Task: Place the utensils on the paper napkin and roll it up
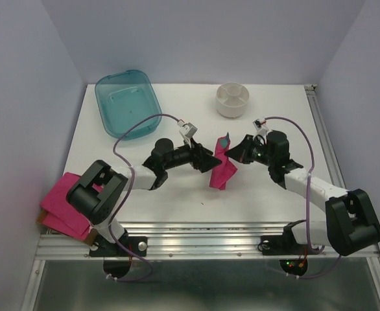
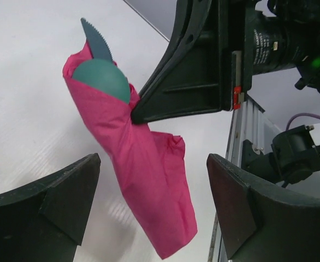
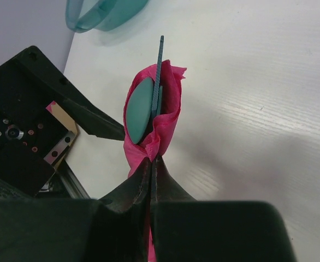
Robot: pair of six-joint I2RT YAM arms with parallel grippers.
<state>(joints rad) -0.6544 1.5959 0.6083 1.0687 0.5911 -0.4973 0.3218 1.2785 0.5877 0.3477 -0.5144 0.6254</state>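
Observation:
The paper napkin [image 1: 224,170] is wrapped into a loose magenta roll around the dark-teal utensils [image 1: 224,140], whose spoon bowl and serrated knife tip stick out of its far end. My right gripper [image 1: 233,153] is shut on the roll's upper part and holds it off the white table. In the right wrist view its jaws [image 3: 152,161] pinch the napkin [image 3: 168,117] just below the spoon [image 3: 139,109]. My left gripper [image 1: 212,162] is open, with a finger on either side of the roll's hanging lower end [image 2: 149,180], not touching it. The spoon [image 2: 102,76] and knife [image 2: 97,41] show there too.
A teal plastic tray [image 1: 125,100] lies at the back left. A white round bowl [image 1: 232,99] stands at the back centre. A pile of pink napkins [image 1: 63,204] hangs over the table's near left edge. The metal rail [image 1: 209,236] runs along the front.

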